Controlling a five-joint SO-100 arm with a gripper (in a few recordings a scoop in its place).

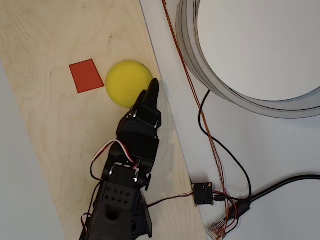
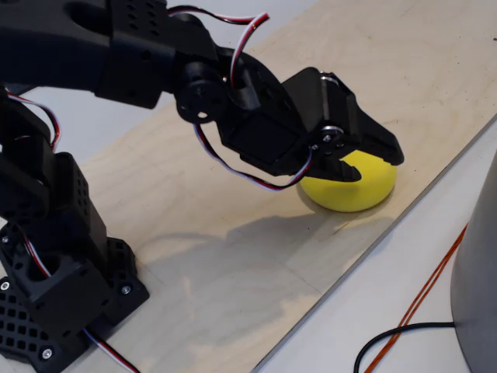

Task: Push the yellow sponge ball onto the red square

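In the overhead view the red square (image 1: 87,75) lies flat on the wooden worktop (image 1: 45,125). Just to its right sits the yellow sponge ball (image 1: 127,83), close beside the square, with contact unclear. The black gripper (image 1: 153,88) presses against the ball's right side, its fingers (image 2: 382,148) partly closed, holding nothing.

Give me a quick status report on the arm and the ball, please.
Gripper partly shut, tip against the yellow ball. Ball beside the red square, not yet on it. Nothing between them on the wooden board.
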